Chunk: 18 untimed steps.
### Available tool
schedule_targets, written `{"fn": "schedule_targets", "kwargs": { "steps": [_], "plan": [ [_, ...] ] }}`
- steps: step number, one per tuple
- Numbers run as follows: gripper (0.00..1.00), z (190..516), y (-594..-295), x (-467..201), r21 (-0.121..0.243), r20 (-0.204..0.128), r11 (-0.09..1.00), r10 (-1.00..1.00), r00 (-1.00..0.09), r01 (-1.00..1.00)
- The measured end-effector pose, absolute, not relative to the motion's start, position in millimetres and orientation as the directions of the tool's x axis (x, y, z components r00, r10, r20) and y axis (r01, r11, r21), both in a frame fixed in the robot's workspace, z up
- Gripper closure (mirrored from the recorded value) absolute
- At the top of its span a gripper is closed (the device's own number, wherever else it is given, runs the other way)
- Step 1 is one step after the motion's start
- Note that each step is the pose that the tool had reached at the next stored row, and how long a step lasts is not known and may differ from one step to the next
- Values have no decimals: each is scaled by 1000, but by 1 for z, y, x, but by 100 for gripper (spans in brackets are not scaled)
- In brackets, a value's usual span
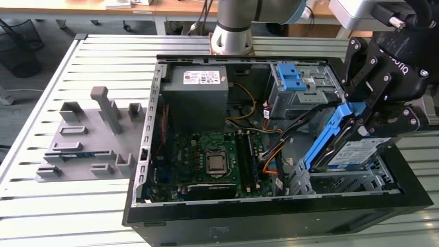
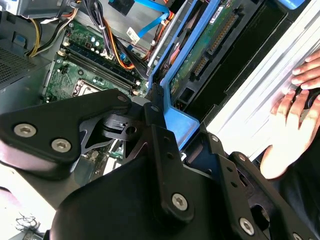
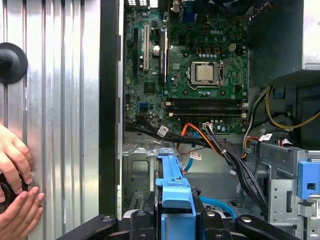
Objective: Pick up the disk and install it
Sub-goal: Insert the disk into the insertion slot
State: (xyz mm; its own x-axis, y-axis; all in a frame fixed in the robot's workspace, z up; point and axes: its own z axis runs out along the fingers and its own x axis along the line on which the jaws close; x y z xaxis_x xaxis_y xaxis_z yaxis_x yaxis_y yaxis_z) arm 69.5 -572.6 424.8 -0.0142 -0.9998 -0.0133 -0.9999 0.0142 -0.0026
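Leaning silver disk (image 1: 353,149), blue-framed, white-labelled

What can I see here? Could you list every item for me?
table: one, silver slatted metal, under everything
computer case: one, black, open, on the table
motherboard: one, green, on the case floor
power supply: one, grey, inside the case beside the motherboard
latch piece: one, light blue, on the drive cage
cables: several, orange, black and yellow, inside the case
fixture: one, grey, on the table at the exterior view's left
disk: one, silver in a blue frame, tilted over the case
person's hands: two, on the table beside the case
robot arm: one, silver-grey, behind the case
gripper: one, black, shut on the disk
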Motion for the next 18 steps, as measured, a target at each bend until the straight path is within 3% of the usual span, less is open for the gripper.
{"fn": "schedule_targets", "kwargs": {
  "steps": [18],
  "plan": [
    [64, 419, -573, 69, -3, -13, 14, -1000, -14, -1000]
  ]
}}
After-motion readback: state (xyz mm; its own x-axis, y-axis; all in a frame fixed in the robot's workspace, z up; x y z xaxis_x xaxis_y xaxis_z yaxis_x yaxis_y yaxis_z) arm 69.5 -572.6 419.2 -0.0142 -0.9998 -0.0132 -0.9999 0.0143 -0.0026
